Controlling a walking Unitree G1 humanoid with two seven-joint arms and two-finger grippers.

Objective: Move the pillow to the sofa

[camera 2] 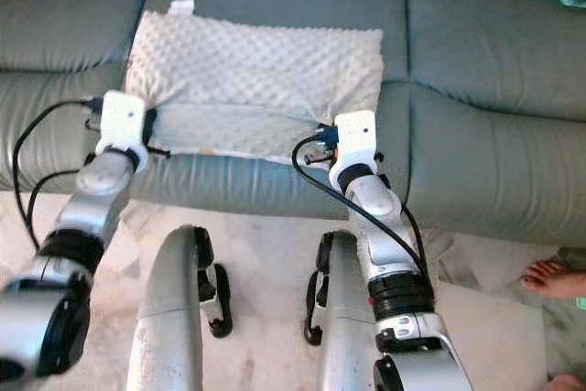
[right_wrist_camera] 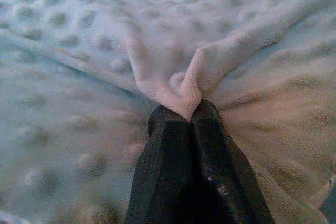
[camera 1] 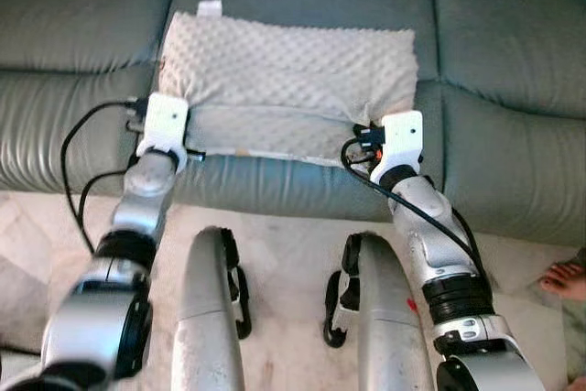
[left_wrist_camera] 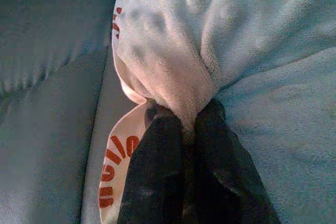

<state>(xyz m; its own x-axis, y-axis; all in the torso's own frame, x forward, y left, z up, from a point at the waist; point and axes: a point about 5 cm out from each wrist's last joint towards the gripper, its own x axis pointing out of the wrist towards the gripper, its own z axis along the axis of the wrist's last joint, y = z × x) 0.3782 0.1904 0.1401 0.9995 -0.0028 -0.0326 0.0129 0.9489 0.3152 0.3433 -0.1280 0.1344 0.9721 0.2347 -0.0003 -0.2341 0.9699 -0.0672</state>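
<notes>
Pillow point(camera 1: 288, 70) on sofa point(camera 1: 513, 61), both grippers pinching it

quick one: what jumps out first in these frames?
The pale dimpled pillow lying on the seat of the grey-green sofa, leaning toward its backrest. Both grippers are pinched shut on its fabric: the left gripper at the pillow's left front corner, the right gripper at its right front edge, bunching the cloth. A person's bare foot sits on the floor at the far right.
</notes>
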